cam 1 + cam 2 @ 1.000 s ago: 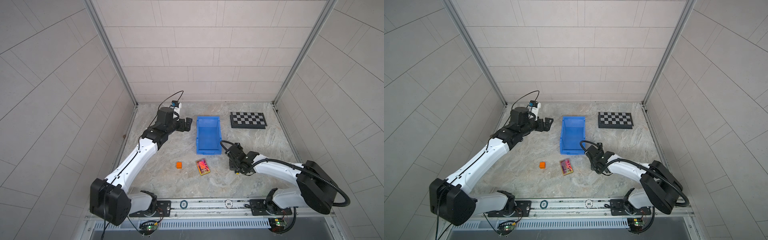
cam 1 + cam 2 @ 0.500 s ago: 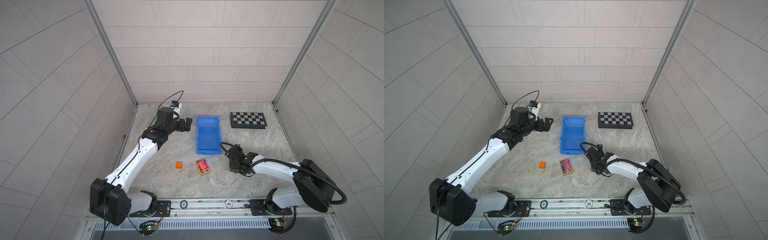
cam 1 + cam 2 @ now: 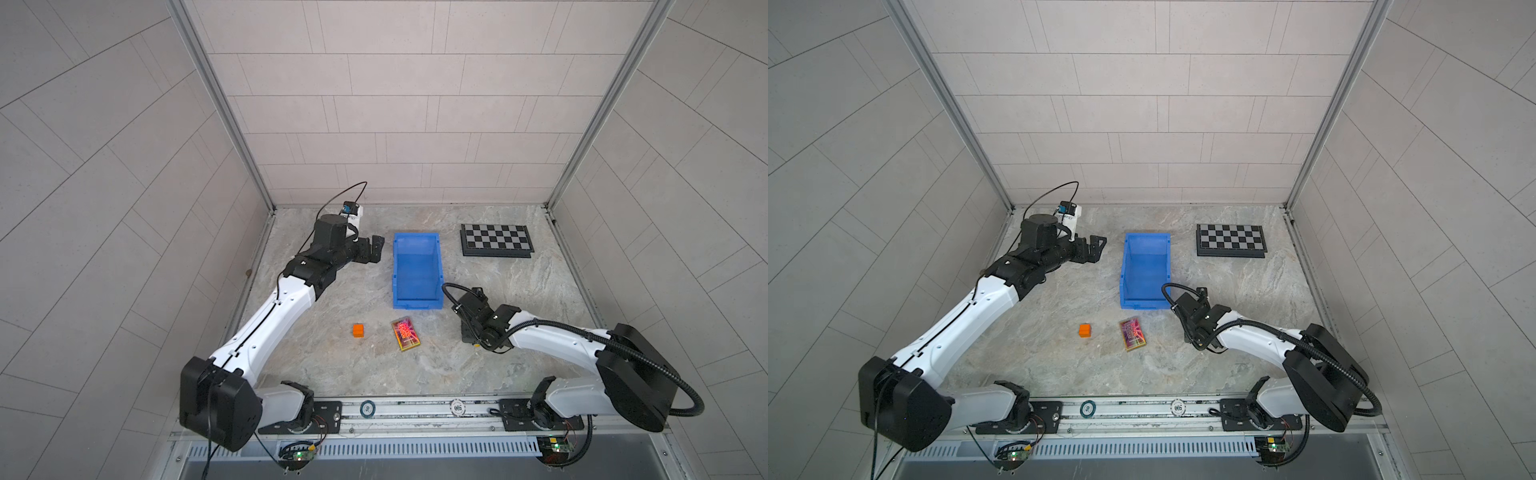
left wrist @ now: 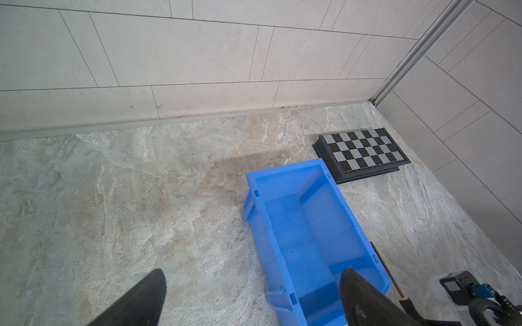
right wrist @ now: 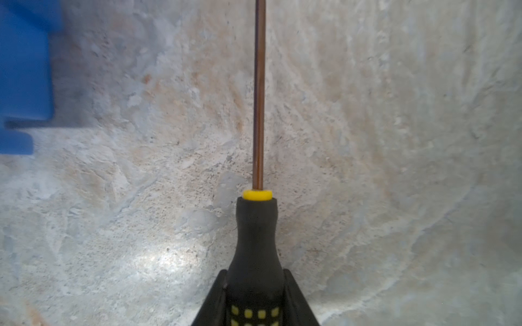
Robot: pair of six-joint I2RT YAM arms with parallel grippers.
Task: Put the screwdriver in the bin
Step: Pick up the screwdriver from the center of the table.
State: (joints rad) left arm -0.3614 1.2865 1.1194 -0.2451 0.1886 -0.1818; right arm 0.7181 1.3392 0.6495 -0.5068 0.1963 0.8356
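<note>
Grip seems secured, right tool (image 5: 255, 285) closed tight on the screwdriver (image 5: 255, 240) handle near the empty bin (image 3: 417, 270); lifting and dropping remain

I can't read any words or numbers here for sure. A little round white disc (image 3: 457, 408) on the front rail (image 3: 411, 410) has tiny dark marks, too small to make out. The pink card (image 3: 405, 333) shows only a blurry pattern.
</note>
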